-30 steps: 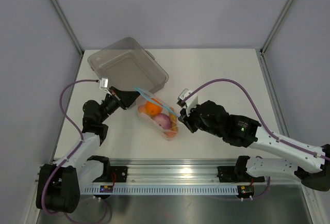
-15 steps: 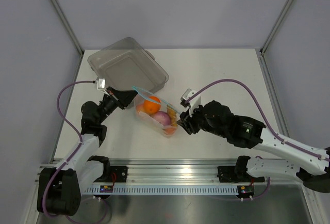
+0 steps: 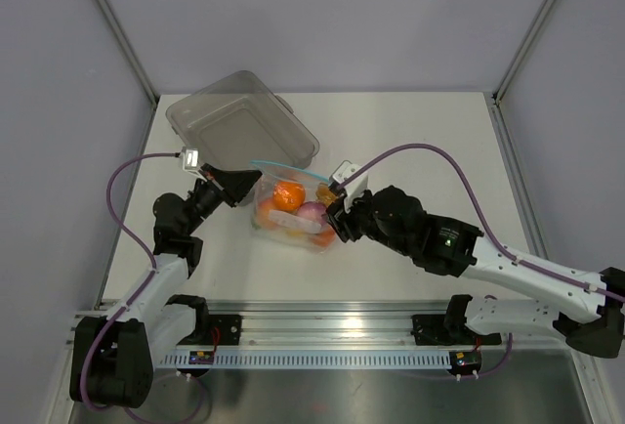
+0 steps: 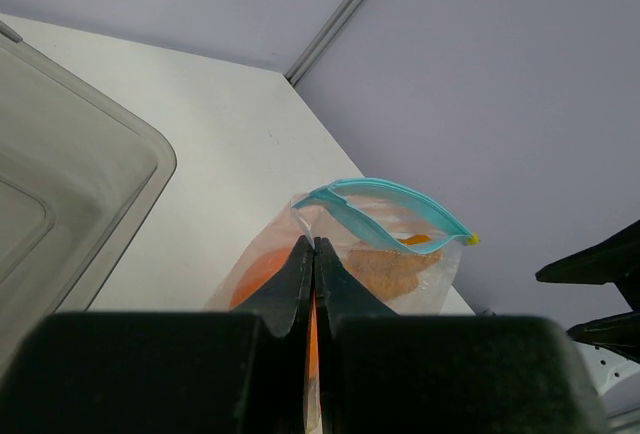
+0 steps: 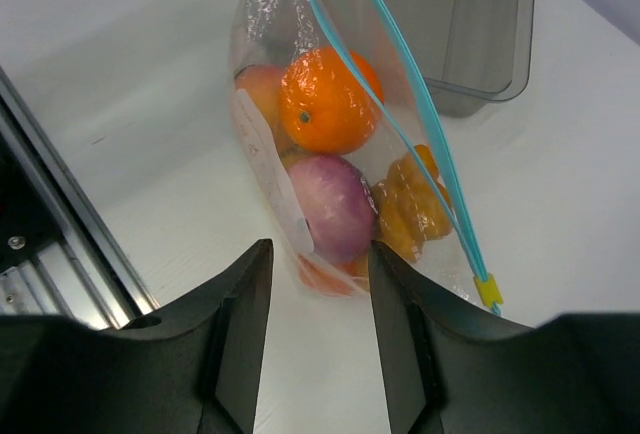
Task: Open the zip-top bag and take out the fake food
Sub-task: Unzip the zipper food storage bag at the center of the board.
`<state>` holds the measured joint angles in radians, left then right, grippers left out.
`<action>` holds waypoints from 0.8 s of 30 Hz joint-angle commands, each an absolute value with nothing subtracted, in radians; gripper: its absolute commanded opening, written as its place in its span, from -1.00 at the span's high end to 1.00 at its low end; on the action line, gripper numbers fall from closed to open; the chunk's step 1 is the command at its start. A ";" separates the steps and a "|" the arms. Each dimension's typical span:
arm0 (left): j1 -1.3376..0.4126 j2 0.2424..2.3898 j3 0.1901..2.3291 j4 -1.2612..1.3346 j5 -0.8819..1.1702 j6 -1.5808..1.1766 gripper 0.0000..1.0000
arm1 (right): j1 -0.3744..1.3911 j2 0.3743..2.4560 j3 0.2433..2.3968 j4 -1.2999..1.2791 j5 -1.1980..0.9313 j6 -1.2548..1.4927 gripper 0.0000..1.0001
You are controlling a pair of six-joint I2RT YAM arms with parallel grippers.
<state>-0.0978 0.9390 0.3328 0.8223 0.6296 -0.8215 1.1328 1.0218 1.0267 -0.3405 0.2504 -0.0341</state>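
Observation:
The zip-top bag [image 3: 281, 229] hangs near the table's middle with its light-blue zip strip [image 4: 392, 203] on top; the strip bows slightly apart in the left wrist view. Inside is the fake food: an orange [image 5: 325, 99], a purple onion [image 5: 337, 207], a yellow piece [image 5: 415, 204] and a peach piece. My left gripper [image 3: 256, 177] is shut on the bag's left upper corner [image 4: 290, 216]. My right gripper [image 3: 335, 221] is open at the bag's right side, its fingers [image 5: 240, 299] straddling the bag's lower end. The slider [image 5: 487, 289] is yellow.
A rigid clear tub [image 3: 239, 126] stands upright behind the bag, close to the left gripper; it also shows in the left wrist view [image 4: 70, 184] and the right wrist view [image 5: 470, 24]. The metal rail [image 3: 322, 331] runs along the near edge.
My right gripper has moved left, closing in on the bag's right side. The bag has swung from a slanted lie to a squarer, more upright hang. The left gripper still holds the corner.

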 commanded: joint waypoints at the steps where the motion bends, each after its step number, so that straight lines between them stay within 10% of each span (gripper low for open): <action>1: -0.092 0.943 0.327 0.916 0.646 -0.825 1.00 | 1.129 1.061 1.092 -0.261 0.333 -0.092 0.00; 24: -0.094 0.939 0.314 0.948 0.657 -0.815 1.00 | 0.974 1.292 1.308 -0.273 0.172 -0.164 -0.04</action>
<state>-0.0978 0.9394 0.3172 0.8703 0.6418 -0.8211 0.9966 1.2751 1.2480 -0.2897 0.2584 -0.1467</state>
